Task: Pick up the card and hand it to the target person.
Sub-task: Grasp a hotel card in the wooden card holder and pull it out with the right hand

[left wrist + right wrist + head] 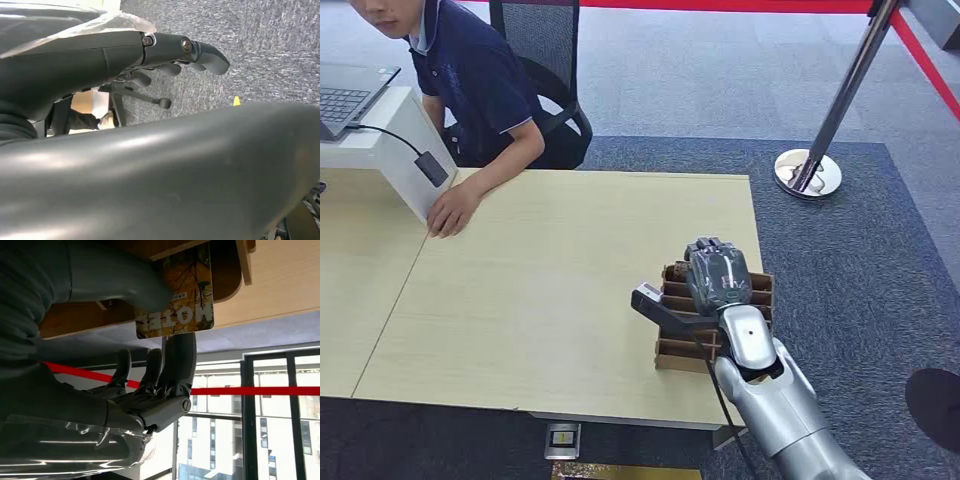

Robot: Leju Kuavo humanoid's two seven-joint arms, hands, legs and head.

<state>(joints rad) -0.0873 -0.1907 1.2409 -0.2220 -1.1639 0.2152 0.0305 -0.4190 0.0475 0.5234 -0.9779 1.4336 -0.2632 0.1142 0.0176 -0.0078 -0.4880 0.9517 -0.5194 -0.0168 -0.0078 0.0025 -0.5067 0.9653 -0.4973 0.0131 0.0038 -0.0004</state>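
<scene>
Now the right hand (718,277) sits over the rack (761,290) at the table's (546,300) near right, thumb and finger pinching the card (177,295) to lift it from its slot; left hand (177,55) hangs idle, fingers loosely apart.

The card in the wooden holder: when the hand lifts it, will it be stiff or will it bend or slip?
The card looks thin, flat and straight-edged, so it is probably stiff and light. Its printed face seems glossy, so it may slip between the right hand's thumb and fingers. The slotted holder looks light and might lift or tip with it.
</scene>
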